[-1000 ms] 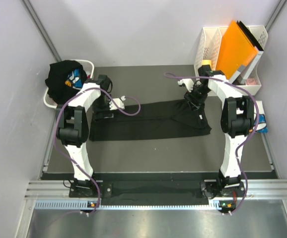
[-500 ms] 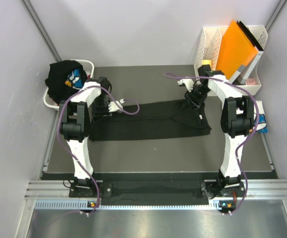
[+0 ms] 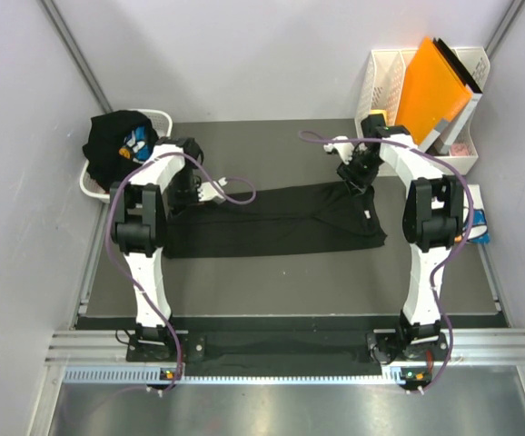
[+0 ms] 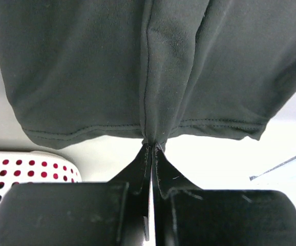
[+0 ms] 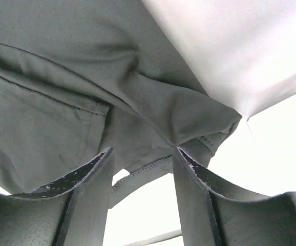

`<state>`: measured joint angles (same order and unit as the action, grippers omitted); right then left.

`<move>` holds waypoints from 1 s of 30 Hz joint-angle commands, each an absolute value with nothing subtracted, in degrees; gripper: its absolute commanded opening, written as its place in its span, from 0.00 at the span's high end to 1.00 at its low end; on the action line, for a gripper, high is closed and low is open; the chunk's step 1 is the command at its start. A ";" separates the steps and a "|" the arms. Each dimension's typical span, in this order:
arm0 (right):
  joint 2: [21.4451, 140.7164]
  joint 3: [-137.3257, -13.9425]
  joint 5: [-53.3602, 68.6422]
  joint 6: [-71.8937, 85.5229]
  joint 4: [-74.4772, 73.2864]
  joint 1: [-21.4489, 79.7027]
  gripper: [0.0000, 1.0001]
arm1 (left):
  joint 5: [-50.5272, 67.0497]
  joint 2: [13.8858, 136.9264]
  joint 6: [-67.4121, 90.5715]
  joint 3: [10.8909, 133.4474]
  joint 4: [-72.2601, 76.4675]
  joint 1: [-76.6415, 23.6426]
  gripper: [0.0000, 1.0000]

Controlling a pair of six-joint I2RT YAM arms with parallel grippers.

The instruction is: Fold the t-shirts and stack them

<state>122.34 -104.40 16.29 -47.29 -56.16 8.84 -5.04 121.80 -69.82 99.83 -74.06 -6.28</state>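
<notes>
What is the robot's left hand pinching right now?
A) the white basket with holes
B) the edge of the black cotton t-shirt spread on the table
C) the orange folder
B: in the left wrist view, the left hand is squeezed shut on the stitched hem of the black cotton t-shirt.

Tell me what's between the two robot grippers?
The black tee, spread out from the left gripper to the right gripper. The top view shows it.
</notes>
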 commanded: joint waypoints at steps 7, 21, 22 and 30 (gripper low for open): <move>123.13 -106.96 15.21 -49.04 -55.99 9.67 0.51 | -1.32 120.41 -71.72 105.03 -84.90 -5.89 1.00; 123.75 -108.72 13.80 -50.36 -56.87 9.93 0.52 | -7.04 114.70 -79.27 95.10 -86.31 -5.98 1.00; 123.75 -108.55 13.80 -50.36 -56.87 9.93 0.52 | -6.68 114.44 -79.54 95.10 -86.40 -5.98 1.00; 123.58 -108.19 13.27 -50.54 -56.78 10.11 0.53 | -7.38 114.70 -80.51 92.55 -86.31 -6.24 1.00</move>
<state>123.48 -106.21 13.21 -49.71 -56.88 9.34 -6.96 117.51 -78.22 94.56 -75.31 -6.09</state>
